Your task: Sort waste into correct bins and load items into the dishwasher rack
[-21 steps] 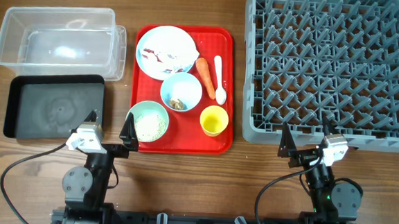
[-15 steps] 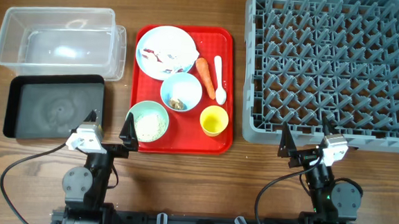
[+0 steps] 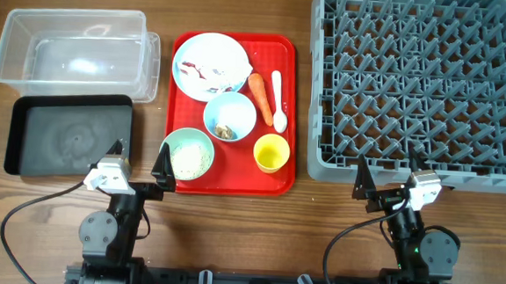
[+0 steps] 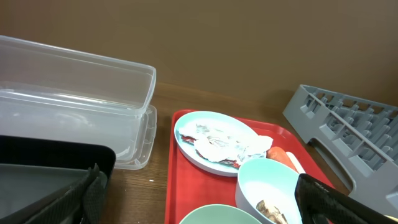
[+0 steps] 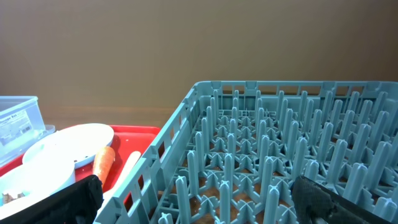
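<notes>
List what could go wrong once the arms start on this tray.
1. The carrot lies close beside the white spoon, so the left pincer closing on one may drag the other.
2. The green bowl holds loose rice grains; tilting it in transit could scatter them.
3. The blue bowl crowds the plate and green bowl, leaving little room to grip.
</notes>
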{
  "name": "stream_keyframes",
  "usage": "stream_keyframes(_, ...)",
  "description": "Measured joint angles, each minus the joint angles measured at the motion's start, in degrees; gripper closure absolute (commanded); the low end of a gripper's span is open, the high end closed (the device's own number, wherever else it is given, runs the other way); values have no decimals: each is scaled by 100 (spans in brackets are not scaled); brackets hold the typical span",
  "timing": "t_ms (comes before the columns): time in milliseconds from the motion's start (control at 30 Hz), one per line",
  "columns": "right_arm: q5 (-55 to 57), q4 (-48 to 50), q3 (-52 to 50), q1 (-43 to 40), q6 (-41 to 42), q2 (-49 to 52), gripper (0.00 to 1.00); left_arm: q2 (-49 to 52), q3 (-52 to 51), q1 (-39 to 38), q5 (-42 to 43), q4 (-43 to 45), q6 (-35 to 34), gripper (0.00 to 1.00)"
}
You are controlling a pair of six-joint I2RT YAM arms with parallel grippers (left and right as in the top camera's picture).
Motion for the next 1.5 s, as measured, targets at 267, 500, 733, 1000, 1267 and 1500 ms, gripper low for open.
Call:
stream_keyframes(267,0,0,0,0,0,0,0,0,0,0,2,0,0,0)
stream_keyframes(500,0,0,0,0,0,0,0,0,0,0,0,0,0,0)
stream_keyframes(733,0,0,0,0,0,0,0,0,0,0,2,0,0,0)
stream_keyframes(1000,0,0,0,0,0,0,0,0,0,0,0,0,2,0)
stream_keyframes(1267,0,0,0,0,0,0,0,0,0,0,0,0,0,0)
stream_keyframes(1500,-518,55,0,0,4,0,0,0,0,0,4,2,0,0)
